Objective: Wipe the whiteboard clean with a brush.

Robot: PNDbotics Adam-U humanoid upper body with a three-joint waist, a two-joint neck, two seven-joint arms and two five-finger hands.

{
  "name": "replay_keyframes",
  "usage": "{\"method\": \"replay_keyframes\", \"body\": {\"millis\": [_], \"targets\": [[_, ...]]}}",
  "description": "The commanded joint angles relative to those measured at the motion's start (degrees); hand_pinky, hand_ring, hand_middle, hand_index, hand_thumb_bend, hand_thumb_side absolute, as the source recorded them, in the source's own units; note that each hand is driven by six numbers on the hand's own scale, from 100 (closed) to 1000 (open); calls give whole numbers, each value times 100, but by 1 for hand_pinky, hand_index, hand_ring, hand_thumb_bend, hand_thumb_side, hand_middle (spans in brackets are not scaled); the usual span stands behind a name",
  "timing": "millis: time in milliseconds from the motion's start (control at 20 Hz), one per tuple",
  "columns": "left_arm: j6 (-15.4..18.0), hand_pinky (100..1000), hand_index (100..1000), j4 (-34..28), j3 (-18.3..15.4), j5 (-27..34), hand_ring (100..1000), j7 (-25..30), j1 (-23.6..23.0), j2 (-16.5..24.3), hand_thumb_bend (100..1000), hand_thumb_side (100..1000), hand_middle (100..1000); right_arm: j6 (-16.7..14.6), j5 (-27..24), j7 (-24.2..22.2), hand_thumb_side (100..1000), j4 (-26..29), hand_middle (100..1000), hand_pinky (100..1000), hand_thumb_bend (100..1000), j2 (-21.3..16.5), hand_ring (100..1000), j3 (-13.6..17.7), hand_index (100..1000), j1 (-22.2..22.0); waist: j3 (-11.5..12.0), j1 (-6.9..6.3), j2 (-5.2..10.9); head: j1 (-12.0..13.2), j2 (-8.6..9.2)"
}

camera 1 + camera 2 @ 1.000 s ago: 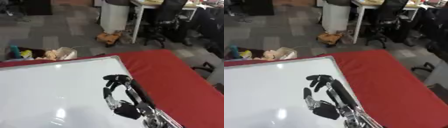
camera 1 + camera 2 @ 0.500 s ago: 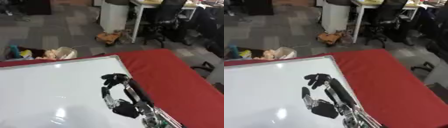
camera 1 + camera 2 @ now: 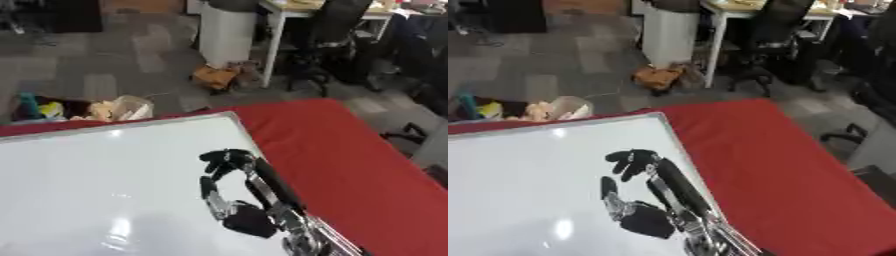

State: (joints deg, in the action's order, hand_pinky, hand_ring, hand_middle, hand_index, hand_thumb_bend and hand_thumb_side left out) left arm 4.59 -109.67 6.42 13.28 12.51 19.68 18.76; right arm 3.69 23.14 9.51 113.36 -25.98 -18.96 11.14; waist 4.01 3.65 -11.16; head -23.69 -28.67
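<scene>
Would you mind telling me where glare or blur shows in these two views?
Left eye view: a bright glare spot on the whiteboard, lower left, and the right hand looks soft. Right eye view: small glints on the board near its far edge and bottom; the background chairs are blurred.

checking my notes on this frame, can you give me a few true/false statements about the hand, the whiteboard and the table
1. The right hand is over the whiteboard. True.
2. The whiteboard lies on a blue cloth. False: the table cover is red.
3. The right hand's fingers are curled at the tips. True.
4. A brush is plainly seen in the right hand. False: no brush can be made out.
5. The left hand rests on the whiteboard. False: it shows in neither view.
</scene>
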Motion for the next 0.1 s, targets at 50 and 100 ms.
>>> {"method": "replay_keyframes", "body": {"millis": [50, 100], "targets": [[8, 478, 1000, -68, -64, 24, 535, -6, 44, 34, 267, 782, 579, 10, 35, -35, 692, 123, 600, 669, 100, -57, 578, 0, 813, 55, 2, -30, 92, -18, -33], [6, 478, 1000, -66, -66, 23, 535, -7, 38, 36, 266, 783, 579, 10, 41, -53, 693, 123, 599, 669, 100, -61, 576, -13, 814, 52, 2, -31, 93, -19, -33]]}}
